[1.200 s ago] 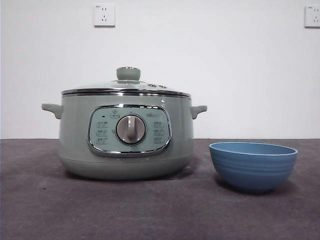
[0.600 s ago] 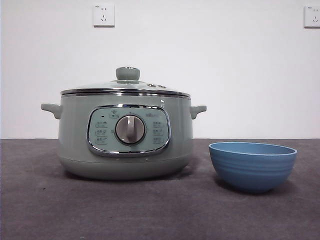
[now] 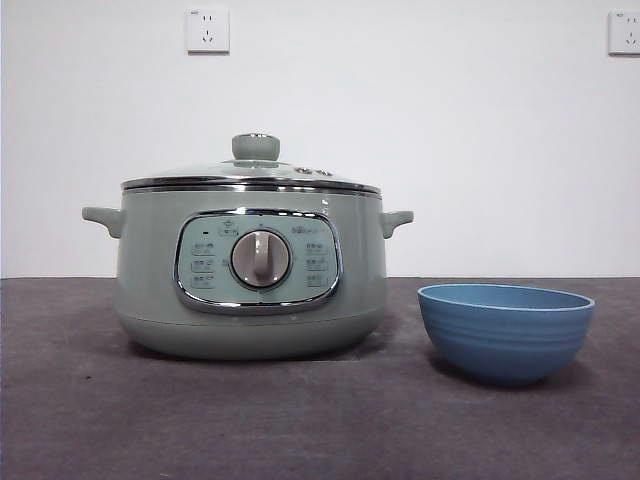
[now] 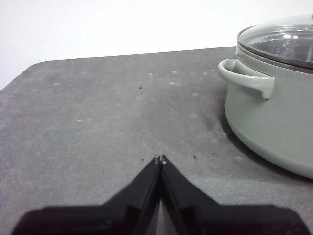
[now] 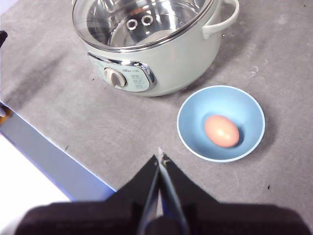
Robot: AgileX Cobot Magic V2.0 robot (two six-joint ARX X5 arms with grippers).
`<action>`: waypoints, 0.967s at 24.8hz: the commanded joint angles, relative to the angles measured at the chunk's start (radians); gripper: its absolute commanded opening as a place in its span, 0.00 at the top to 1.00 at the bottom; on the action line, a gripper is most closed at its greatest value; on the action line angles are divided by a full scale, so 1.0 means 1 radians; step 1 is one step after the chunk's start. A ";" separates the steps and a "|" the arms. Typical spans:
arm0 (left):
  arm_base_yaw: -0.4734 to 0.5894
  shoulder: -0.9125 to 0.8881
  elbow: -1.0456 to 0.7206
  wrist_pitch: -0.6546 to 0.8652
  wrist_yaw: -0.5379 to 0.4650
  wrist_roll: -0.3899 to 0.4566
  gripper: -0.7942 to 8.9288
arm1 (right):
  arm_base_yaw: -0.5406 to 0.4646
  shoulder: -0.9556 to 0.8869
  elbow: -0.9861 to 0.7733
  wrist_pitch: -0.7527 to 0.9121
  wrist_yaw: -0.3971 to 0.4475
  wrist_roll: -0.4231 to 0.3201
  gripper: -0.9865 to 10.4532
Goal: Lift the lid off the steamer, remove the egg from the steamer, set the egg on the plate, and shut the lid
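both grippers [image 4: 160, 160] [image 5: 160, 157] aloft, jaws together

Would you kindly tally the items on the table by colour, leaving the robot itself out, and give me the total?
Sage green: 2, the steamer and the knob of the glass lid on it
Blue: 1, the plate
Orange-brown: 1, the egg lying in the plate
Total: 4

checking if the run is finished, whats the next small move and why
Probably none beyond keeping both arms parked. The egg already lies in the plate, the lid sits closed on the steamer, and the left tool and right tool are shut, holding nothing.
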 commanded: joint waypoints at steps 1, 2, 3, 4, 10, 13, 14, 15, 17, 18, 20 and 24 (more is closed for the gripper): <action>0.004 -0.003 -0.014 0.004 0.003 -0.010 0.92 | 0.002 -0.002 0.002 0.002 0.003 0.006 0.91; 0.004 -0.003 -0.014 0.004 0.003 -0.010 0.92 | 0.002 -0.002 0.002 0.002 0.003 0.006 0.91; 0.004 -0.003 -0.014 0.004 0.004 -0.010 0.92 | 0.002 -0.002 0.002 0.002 0.003 0.006 0.91; 0.004 -0.003 -0.014 0.004 0.003 -0.010 0.92 | 0.002 -0.002 0.002 0.002 0.003 0.006 0.91; 0.004 -0.003 -0.014 0.004 0.003 -0.010 0.92 | -0.087 -0.102 -0.007 0.069 -0.003 -0.057 0.91; 0.004 -0.003 -0.014 0.004 0.003 -0.010 0.92 | -0.219 -0.229 -0.080 0.226 0.005 -0.043 0.91; 0.004 -0.003 -0.014 0.004 0.003 -0.010 0.92 | -0.260 -0.275 -0.130 0.286 0.005 -0.043 0.91; 0.004 -0.003 -0.014 0.004 0.003 -0.010 0.92 | -0.296 -0.319 -0.195 0.359 0.006 -0.043 0.91; 0.004 -0.003 -0.014 0.005 0.003 -0.010 0.92 | -0.347 -0.404 -0.346 0.516 0.006 -0.044 0.91; 0.004 -0.003 -0.014 0.004 0.003 -0.010 0.92 | -0.363 -0.449 -0.435 0.599 0.006 -0.043 0.91; 0.004 -0.003 -0.014 0.004 0.003 -0.010 0.92 | -0.375 -0.509 -0.552 0.692 0.010 -0.045 0.91; 0.004 -0.003 -0.014 0.004 0.003 -0.010 0.92 | -0.379 -0.581 -0.681 0.742 0.107 -0.044 0.91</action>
